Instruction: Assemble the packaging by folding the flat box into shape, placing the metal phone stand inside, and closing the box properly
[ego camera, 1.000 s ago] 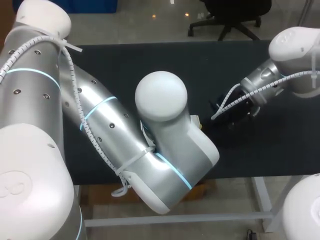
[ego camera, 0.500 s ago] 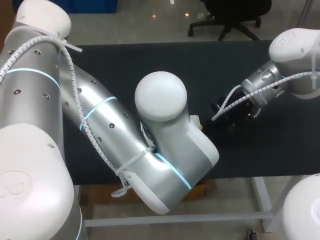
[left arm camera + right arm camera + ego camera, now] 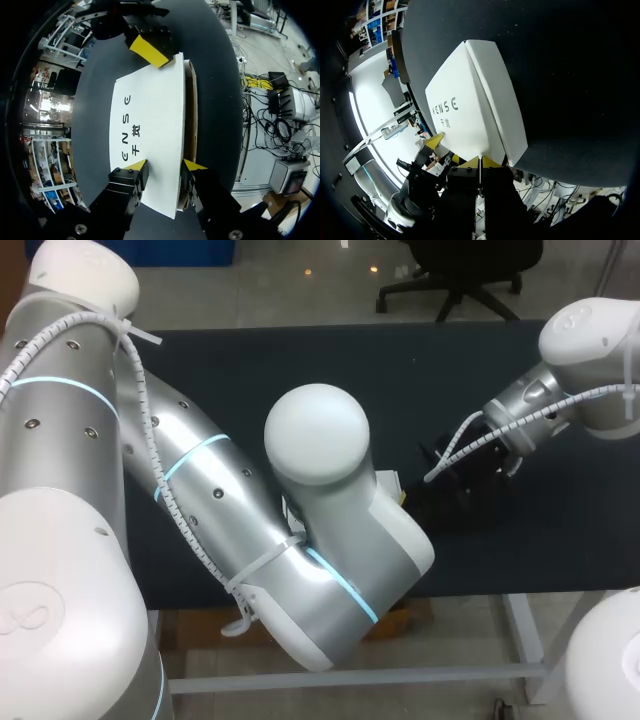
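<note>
The white box (image 3: 150, 130) with dark print on its broad face lies on the black table (image 3: 250, 370); brown card shows along one long edge. My left gripper (image 3: 165, 165) is part open at the box's near end, one yellow tip on the white face and one on the brown edge. My right gripper (image 3: 480, 161) is shut, its tips together against the opposite end of the box (image 3: 470, 110). In the head view my left arm hides all but a corner of the box (image 3: 388, 483); the right gripper (image 3: 468, 478) sits just right of it. No phone stand shows.
Bare black table surface stretches behind and to the right of the box. My bulky left arm (image 3: 300, 520) hangs over the table's front middle, near its front edge.
My left arm's elbow has drifted slightly left and the right wrist has stayed still. Both grippers keep the same state on the box.
</note>
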{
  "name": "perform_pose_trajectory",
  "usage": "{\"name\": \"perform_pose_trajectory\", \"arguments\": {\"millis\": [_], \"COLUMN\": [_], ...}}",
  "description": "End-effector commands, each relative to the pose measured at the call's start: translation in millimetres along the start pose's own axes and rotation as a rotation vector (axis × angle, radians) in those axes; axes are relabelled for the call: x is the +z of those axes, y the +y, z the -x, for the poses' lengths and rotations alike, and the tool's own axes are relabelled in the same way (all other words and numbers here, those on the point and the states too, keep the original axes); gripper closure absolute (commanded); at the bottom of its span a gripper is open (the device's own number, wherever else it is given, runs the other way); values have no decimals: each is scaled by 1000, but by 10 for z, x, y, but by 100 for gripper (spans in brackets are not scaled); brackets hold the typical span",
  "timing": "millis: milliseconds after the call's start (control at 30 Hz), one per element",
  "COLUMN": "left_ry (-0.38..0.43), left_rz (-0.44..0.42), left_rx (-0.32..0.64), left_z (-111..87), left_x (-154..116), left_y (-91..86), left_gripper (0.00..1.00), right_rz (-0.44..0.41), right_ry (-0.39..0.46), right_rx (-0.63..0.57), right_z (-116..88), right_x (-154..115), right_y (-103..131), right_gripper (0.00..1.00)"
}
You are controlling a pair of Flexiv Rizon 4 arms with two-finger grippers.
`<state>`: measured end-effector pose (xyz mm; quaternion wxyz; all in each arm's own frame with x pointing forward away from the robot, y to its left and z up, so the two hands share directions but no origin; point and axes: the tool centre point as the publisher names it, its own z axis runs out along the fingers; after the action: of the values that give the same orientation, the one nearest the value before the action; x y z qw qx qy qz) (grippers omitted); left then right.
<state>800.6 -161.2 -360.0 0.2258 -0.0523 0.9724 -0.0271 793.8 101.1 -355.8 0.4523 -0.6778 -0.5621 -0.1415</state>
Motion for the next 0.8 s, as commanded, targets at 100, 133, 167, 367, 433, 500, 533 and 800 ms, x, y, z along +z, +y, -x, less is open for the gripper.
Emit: {"name": "perform_pose_trajectory", "arguments": {"millis": [100,133,167,367,433,500,533,800], "left_ry": [-16,-18,-19,-28,-33,-42,-46,-60], "left_rz": [-28,-32,-34,-60,-72,-86,-89,-129], "left_rx": [7,9,9,-11,-23,-33,-38,-90], "left_z": [-57,-66,-72,-52,-35,-14,-3,91], "left_x": [-96,-111,-120,-183,-219,-262,-285,-408], "left_y": [44,43,43,89,107,127,140,195], "left_gripper": [56,56,56,56,58,62,64,100], "right_rz": [0,0,0,0,0,0,0,-1], "right_ry": [2,2,2,2,1,2,2,3], "right_rx": [-1,-1,0,3,3,4,4,8], "right_z": [4,5,7,13,14,15,16,29], "right_x": [-7,-8,-7,-9,-9,-10,-9,-1], "right_y": [0,-1,-2,-2,-1,0,2,6], "right_gripper": [100,100,100,100,100,100,100,100]}}
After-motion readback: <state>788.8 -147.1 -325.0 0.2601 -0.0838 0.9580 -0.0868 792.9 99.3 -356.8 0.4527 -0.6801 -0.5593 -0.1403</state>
